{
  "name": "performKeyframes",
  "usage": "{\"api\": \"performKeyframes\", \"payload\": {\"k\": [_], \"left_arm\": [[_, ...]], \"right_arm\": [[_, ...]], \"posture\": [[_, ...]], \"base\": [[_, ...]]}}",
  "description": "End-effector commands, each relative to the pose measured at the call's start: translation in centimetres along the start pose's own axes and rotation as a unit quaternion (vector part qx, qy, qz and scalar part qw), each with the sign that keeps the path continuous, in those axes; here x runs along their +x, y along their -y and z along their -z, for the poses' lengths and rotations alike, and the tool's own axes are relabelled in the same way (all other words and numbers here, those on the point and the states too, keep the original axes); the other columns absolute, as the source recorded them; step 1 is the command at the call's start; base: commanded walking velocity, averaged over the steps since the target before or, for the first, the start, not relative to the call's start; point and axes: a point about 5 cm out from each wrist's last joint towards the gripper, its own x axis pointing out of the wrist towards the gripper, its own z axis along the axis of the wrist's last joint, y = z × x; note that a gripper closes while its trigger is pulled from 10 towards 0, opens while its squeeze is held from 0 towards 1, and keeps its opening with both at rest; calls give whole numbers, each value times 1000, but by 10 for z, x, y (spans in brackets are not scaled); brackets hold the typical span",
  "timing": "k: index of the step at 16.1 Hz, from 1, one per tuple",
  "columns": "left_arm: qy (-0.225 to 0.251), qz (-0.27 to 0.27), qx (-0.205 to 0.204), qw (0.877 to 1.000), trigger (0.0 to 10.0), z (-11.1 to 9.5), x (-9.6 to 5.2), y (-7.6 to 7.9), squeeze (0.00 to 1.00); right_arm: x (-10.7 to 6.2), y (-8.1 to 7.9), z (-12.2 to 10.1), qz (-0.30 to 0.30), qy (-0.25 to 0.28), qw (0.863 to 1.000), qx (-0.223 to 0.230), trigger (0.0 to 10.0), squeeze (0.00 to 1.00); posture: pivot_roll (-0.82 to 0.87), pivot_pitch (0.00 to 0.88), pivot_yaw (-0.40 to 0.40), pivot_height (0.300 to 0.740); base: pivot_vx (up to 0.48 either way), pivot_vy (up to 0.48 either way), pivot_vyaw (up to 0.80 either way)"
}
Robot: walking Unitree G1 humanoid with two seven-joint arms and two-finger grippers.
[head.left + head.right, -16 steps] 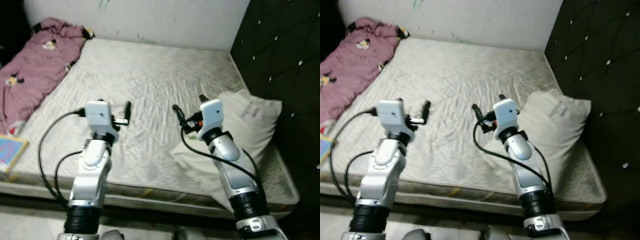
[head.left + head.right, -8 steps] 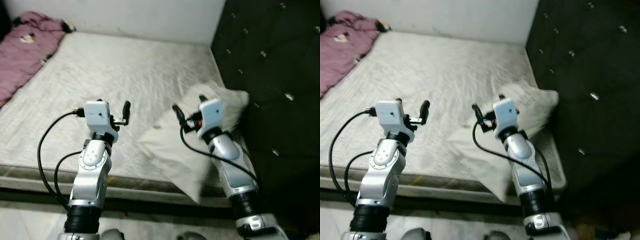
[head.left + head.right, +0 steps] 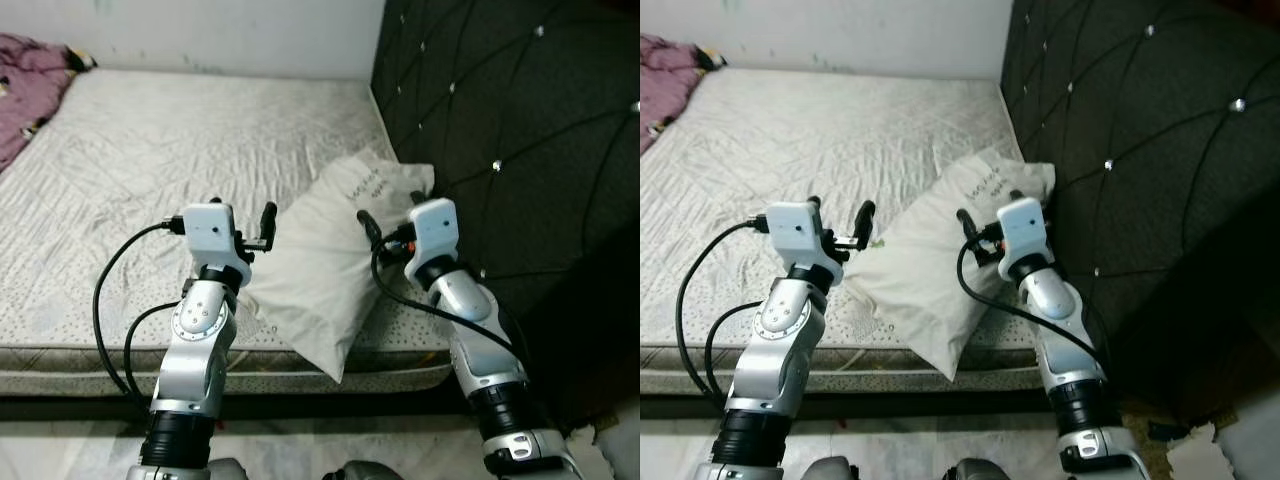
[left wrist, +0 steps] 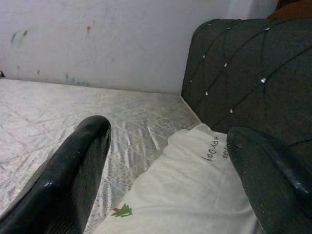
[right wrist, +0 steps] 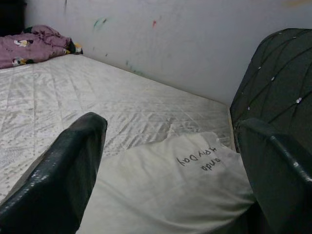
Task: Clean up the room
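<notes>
The pillow (image 3: pixel 330 270) lies on the bed (image 3: pixel 150 170) by the headboard (image 3: pixel 500 130), its long axis diagonal, between your released, empty left gripper (image 3: pixel 250 232) and right gripper (image 3: pixel 388 232); the right one is nearer.

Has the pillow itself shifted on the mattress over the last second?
No. The camera swung right, so the pillow slid across the picture. It lies by the headboard at the mattress corner, as before.
</notes>
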Motion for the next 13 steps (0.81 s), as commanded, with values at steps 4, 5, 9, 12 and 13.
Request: {"api": "performKeyframes", "payload": {"k": [4, 5, 9, 12, 13], "left_arm": [[3, -1, -7, 1000, 10000, -2, 1, -2, 0], [4, 3, -10, 1000, 10000, -3, 1, -2, 0], [6, 7, -10, 1000, 10000, -3, 1, -2, 0], [9, 14, -8, 1000, 10000, -4, 0, -1, 0], [11, 16, -7, 1000, 10000, -4, -1, -1, 0]], "right_arm": [[5, 1, -6, 0, 9, 1000, 1, 10000, 0], [5, 0, -7, -1, 10, 1000, 0, 10000, 0], [5, 1, -7, 0, 10, 1000, -1, 10000, 0], [6, 2, -8, -3, 14, 1000, -8, 10000, 0], [7, 2, -8, -5, 14, 1000, -11, 10000, 0]], "posture": [[12, 0, -40, 740], [11, 0, -40, 740], [12, 0, -40, 740], [12, 0, -40, 740], [15, 0, -43, 740]], "base": [[0, 0, -400], [0, 0, -800], [0, 0, -800], [0, 0, -173], [326, 0, 0]]}}
